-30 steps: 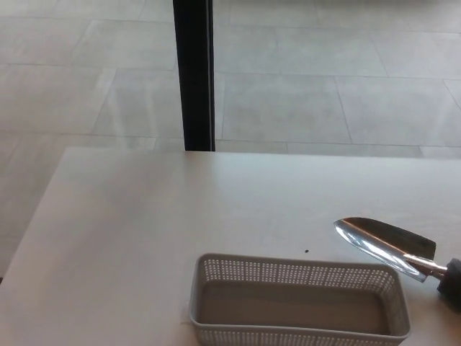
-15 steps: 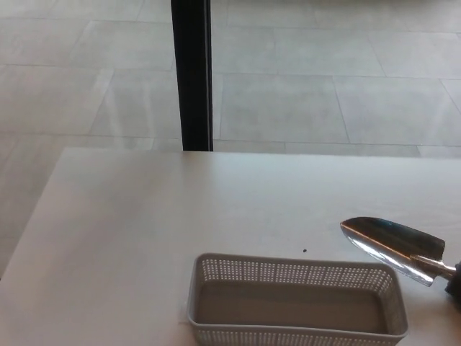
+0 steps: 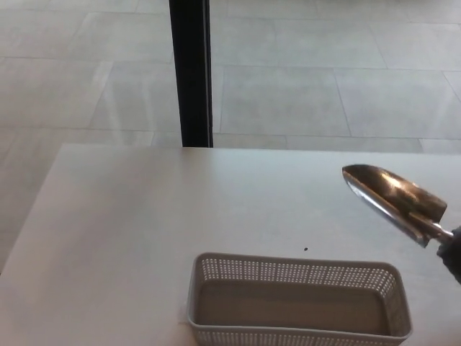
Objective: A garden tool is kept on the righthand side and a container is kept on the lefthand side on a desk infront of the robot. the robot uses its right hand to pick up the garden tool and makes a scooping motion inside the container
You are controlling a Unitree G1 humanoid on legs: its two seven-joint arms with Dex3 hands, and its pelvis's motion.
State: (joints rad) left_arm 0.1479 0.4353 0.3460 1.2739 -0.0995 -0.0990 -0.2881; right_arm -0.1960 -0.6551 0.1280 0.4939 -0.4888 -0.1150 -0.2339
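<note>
A grey-brown perforated container (image 3: 299, 303) sits at the near edge of the white bench (image 3: 130, 216), towards the right; a metal garden tool (image 3: 392, 202) hangs in the air above the bench's right side, blade tip pointing to the far left, clear of the container; only a dark sliver of the right hand (image 3: 452, 256) shows at the tool's handle end, so its fingers cannot be judged; a black post (image 3: 190, 72) stands beyond the far edge.

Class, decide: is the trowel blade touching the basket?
Apart. The head view shows the trowel blade up and right of the basket, with bare desk showing between them.
</note>
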